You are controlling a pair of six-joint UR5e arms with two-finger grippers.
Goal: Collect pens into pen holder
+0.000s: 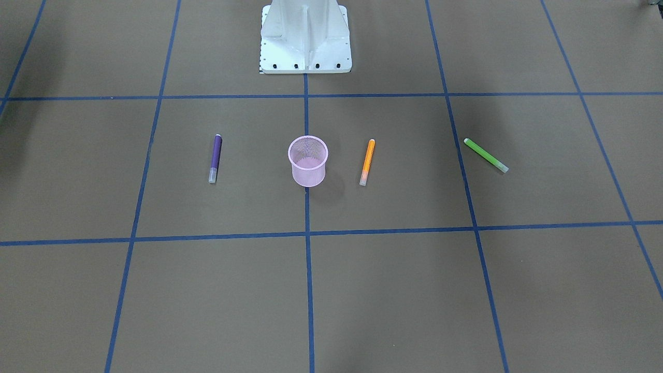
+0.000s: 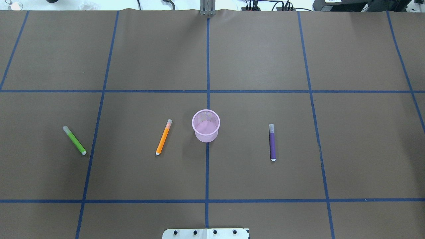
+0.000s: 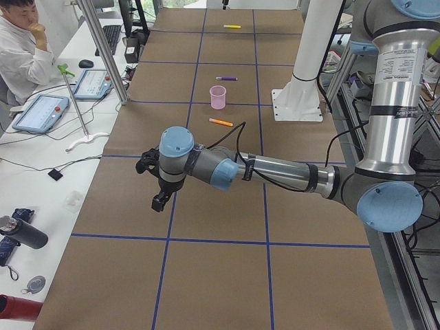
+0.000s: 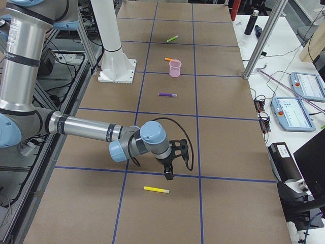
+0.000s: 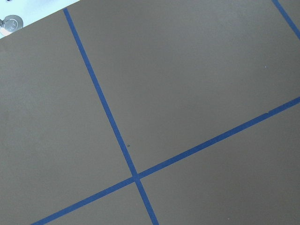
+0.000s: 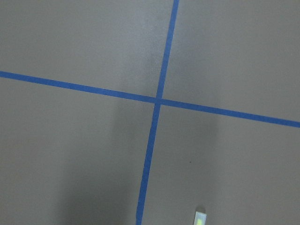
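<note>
Four pens loose on the table, pink cup empty, both arms out at the ends

None of the pens is in the pen holder (image 2: 206,135) yet. The holder, a small pink mesh cup, stands upright at the middle of the brown table (image 2: 265,49). It sits right on a line of blue tape (image 2: 208,66), in front of the robot's base (image 1: 305,41). That central spot probably lets either arm reach it.

Three pens lie flat in a rough row with the cup. The orange pen (image 2: 163,137) is near it on the robot's left. The green pen (image 2: 74,140) is farther out on that side, across a tape line. The purple pen (image 2: 272,142) lies on the robot's right, apart from the cup. The yellow pen (image 4: 156,190) lies well away, toward the table's end on the robot's right, outside the overhead view. Spread out like this, each pen likely calls for its own trip.

The right gripper (image 4: 167,174) hangs over the table close to the yellow pen, pointing down. Its wrist camera catches only the tip of that pen at the lower edge. The left gripper (image 3: 159,199) hangs over bare table toward the opposite end, well apart from every pen. Each gripper shows only in a side view, but the fingers of both are spread wide open. All four pens lie on the table, so neither gripper holds one.

A person (image 3: 20,48) sits off to one side of the table.
</note>
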